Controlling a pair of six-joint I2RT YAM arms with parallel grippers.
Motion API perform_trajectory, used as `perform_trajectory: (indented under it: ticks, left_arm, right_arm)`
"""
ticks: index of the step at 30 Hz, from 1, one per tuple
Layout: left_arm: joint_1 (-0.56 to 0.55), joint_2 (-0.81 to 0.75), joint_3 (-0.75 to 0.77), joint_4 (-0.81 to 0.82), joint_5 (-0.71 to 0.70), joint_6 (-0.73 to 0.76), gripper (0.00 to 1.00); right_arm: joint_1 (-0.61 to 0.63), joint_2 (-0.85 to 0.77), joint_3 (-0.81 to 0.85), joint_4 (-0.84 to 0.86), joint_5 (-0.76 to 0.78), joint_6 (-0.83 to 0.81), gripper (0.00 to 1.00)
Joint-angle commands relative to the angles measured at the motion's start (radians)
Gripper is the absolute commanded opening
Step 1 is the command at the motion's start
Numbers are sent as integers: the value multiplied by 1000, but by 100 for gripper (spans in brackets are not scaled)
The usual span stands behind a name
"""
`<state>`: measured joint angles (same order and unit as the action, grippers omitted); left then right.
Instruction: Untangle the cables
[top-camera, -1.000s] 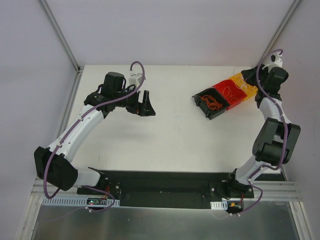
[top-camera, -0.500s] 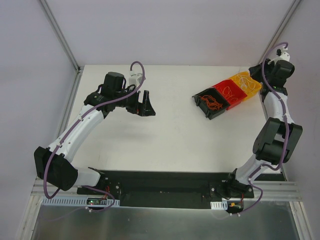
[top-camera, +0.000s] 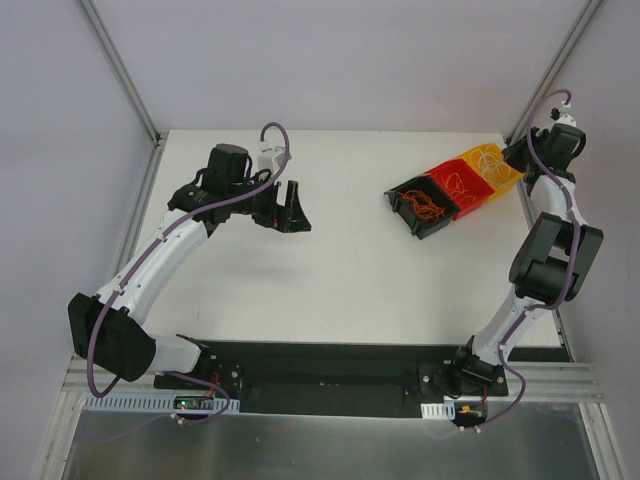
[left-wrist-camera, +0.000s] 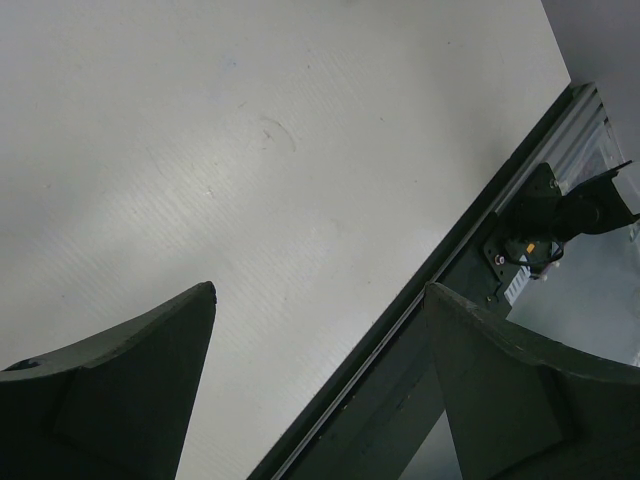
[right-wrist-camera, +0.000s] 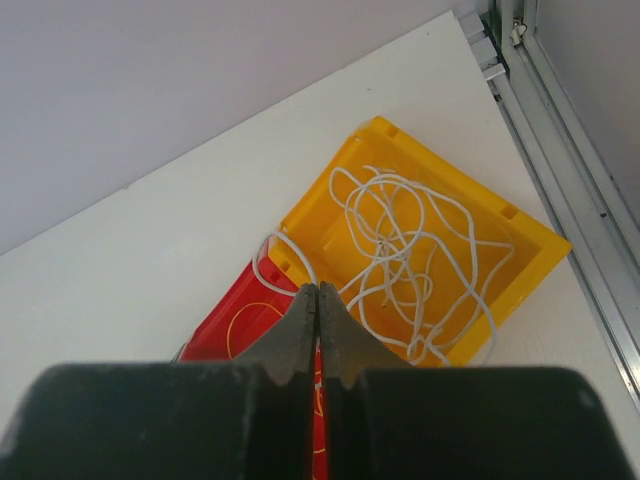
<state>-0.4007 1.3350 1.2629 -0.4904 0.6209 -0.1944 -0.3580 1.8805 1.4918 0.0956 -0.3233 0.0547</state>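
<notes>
Three bins stand in a row at the back right. The black bin (top-camera: 424, 207) holds orange cables (top-camera: 428, 208). The red bin (top-camera: 462, 188) holds thin yellowish cables (top-camera: 458, 183). The yellow bin (top-camera: 492, 166) holds whitish cables (top-camera: 488, 160). My right gripper (top-camera: 518, 156) hovers beside the yellow bin's far right end. In the right wrist view it (right-wrist-camera: 317, 290) is shut with a white cable pinched between the jaw tips, above the white cables (right-wrist-camera: 420, 255), the yellow bin (right-wrist-camera: 530, 235) and the red bin (right-wrist-camera: 225, 320). One white loop hangs over onto the red bin. My left gripper (top-camera: 291, 208) is open and empty over bare table (left-wrist-camera: 320, 288).
An aluminium frame rail (right-wrist-camera: 565, 130) runs along the table's right edge close to the yellow bin. Another rail (top-camera: 140, 205) borders the left side. The black base plate (top-camera: 320, 362) lies at the near edge and shows in the left wrist view (left-wrist-camera: 400, 400).
My right gripper has moved a little to the right and lower, uncovering more of the yellow bin and its white cables. The left arm has not moved.
</notes>
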Motion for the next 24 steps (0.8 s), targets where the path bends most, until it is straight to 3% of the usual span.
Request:
perform_trajectory:
  ticks: [1,12,20,24]
  left_arm:
    - [-10,-3,-2,23,13,0,84]
    - [-10,-3,0,24,7,3,84]
    - [-10,-7,-3,23,3,3,84]
    - [-10,-11,-3,23,3,1,84]
  right_arm:
    - [-6,77,113,-34,26,-38,0]
    - [2,304,326,-158,101,-32,2]
    - [19,282,392,-275,147,-26,27]
    - [40,229,424,-355,210,-76,48]
